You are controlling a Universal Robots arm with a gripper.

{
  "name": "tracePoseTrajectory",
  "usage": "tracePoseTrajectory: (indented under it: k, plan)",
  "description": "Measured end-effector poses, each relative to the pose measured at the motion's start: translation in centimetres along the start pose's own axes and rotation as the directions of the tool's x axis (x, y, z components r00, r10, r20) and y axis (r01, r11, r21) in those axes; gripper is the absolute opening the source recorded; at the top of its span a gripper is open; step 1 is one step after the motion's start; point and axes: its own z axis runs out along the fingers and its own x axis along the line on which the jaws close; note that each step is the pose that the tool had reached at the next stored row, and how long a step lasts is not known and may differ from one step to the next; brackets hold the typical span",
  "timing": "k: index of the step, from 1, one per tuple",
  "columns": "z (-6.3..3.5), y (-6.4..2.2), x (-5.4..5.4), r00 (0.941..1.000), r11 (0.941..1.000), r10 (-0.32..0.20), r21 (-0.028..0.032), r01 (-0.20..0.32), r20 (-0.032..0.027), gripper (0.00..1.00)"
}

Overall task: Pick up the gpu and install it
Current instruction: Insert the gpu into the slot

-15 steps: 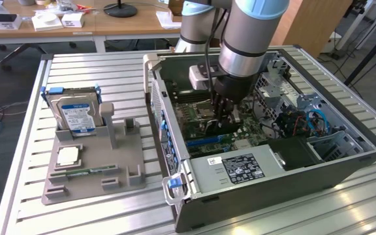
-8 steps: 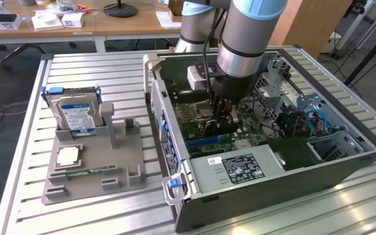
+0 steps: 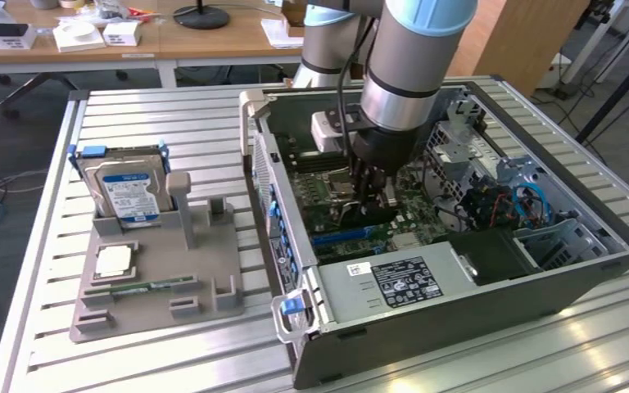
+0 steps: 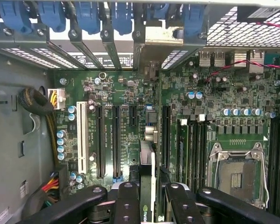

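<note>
On the exterior view's left, a tray [image 3: 156, 270] with a drive [image 3: 128, 192] sits on the slatted metal desk [image 3: 183, 368]. Rightward, inside the open case [image 3: 457, 323], the hand [image 4: 149, 198] pinches the gpu [image 4: 148, 158] edge-on over the slots [image 4: 115, 140] of the board [image 4: 107, 84] (seated or not, I cannot tell). A slight tilt could jam its connector beside the slot. Wooden desks [image 3: 238, 37] stand behind.
</note>
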Motion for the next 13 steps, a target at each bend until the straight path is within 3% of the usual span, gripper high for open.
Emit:
tracePoseTrajectory:
  k: [13]
  plan:
    - [0.52,0.33,-0.02,1.0000,1.0000,0.000,-0.0001,0.000,0.0000,0.26]
